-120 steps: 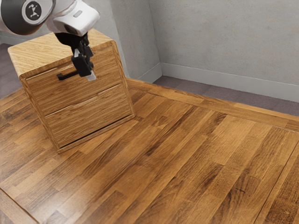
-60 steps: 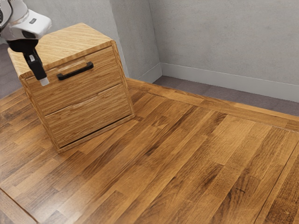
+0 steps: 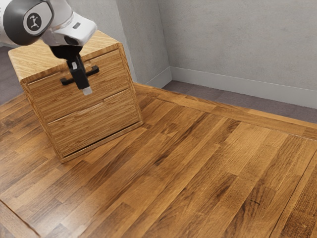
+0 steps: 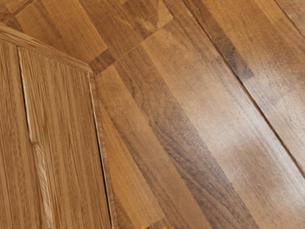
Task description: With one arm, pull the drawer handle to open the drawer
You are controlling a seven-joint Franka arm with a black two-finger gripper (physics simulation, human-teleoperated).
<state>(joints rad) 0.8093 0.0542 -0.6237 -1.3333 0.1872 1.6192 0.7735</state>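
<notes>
A wooden cabinet [image 3: 74,94] with two drawers stands on the floor at the exterior view's left. The top drawer [image 3: 106,74] lies flush with the cabinet front. Its black bar handle [image 3: 93,70] runs across the drawer face. My gripper [image 3: 84,87] points downward in front of the handle's middle and covers that part of the bar, while both handle ends stick out beside it. In the wrist view the cabinet's front [image 4: 52,143] sits beside the floor boards [image 4: 200,124] below my hand.
The lower drawer [image 3: 94,121] is flush as well and has no handle that I can see. Wooden floor [image 3: 198,168] stretches to the exterior view's right. Grey walls [image 3: 237,39] with a baseboard close off the back.
Half a second ago my hand hung off the cabinet's left front corner. It has swung back to the exterior view's right, in front of the handle's middle. The drawer has not moved.
</notes>
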